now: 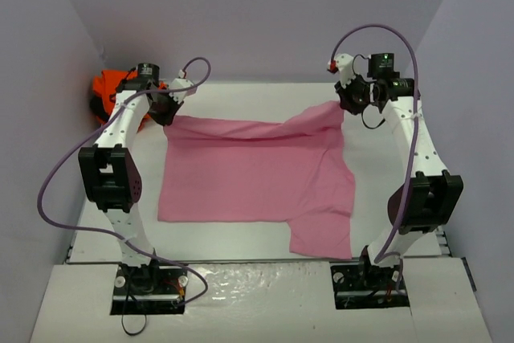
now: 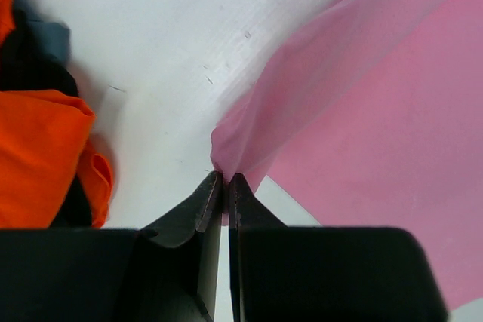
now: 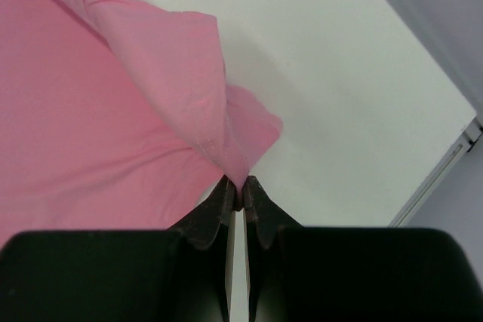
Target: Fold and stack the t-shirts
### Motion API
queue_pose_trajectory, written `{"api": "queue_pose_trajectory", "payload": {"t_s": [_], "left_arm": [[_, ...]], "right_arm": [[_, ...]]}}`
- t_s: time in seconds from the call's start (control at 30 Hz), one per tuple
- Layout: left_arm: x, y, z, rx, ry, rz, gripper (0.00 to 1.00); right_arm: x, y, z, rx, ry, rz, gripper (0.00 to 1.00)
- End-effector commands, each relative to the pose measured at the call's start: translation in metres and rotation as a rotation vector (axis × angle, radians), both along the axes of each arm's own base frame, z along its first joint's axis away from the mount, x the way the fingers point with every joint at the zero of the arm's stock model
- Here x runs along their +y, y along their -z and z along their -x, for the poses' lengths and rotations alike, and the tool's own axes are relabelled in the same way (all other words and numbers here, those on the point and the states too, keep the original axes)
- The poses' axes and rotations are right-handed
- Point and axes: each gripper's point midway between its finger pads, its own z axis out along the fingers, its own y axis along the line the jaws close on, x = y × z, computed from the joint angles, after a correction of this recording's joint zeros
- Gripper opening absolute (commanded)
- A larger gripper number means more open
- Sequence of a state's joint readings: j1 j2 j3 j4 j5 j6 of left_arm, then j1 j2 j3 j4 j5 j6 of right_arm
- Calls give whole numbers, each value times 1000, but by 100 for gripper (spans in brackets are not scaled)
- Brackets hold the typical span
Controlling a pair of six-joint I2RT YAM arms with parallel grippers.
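Note:
The light pink t-shirt (image 1: 257, 174) lies spread over the middle of the white table. My left gripper (image 1: 167, 112) is shut on its far left corner, seen pinched in the left wrist view (image 2: 226, 182). My right gripper (image 1: 347, 102) is shut on its far right corner and lifts it a little; the cloth (image 3: 219, 126) hangs from the fingertips (image 3: 240, 186). The bright orange t-shirt (image 1: 108, 94) sits bunched at the far left corner, with dark navy-black cloth (image 2: 30, 65) showing beside it in the left wrist view.
Grey walls close in the table on the left, back and right. The table's right edge (image 3: 438, 179) shows in the right wrist view. Purple cables loop from both arms.

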State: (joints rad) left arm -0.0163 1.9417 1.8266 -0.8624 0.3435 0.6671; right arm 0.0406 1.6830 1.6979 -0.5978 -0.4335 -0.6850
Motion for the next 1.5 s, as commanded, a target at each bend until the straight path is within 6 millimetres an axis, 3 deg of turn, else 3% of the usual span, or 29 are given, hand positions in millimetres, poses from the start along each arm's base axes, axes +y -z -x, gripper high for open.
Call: {"api": "queue_pose_trajectory", "payload": {"t_s": [0.0,0.2,0.43,0.8,0.97,1.0,1.03,1.07,1.17,1.23,1.3,1.37,1.47], "left_arm": [[19,-17,4,-75,-1,-27,0],[36,14,12,3,-39,9,0],[48,26,17,6,-49,-4,0],[34,20,29,-4,-28,56,0],[25,14,53,31,17,78,0],[22,14,59,46,33,86,0],[19,13,68,61,49,93,1],[15,13,78,79,62,100,5],[12,0,94,7,70,106,16],[10,1,108,6,53,116,33],[10,2,112,0,35,119,46],[8,3,121,8,44,127,48],[7,-1,126,2,45,129,49]], "right_arm": [[-3,-3,29,19,-58,29,0],[-36,27,42,102,-30,27,0],[-63,39,57,138,-19,45,0],[-42,46,83,220,-137,11,0],[-33,60,111,331,-218,44,1],[-32,63,117,356,-234,51,4],[-31,67,125,383,-250,55,17],[-31,73,134,417,-265,55,42],[-32,79,152,459,-299,79,60],[-32,83,161,467,-317,95,69],[-30,84,169,479,-338,98,72],[-29,83,175,491,-352,114,76],[-30,78,175,477,-345,129,75]]}}
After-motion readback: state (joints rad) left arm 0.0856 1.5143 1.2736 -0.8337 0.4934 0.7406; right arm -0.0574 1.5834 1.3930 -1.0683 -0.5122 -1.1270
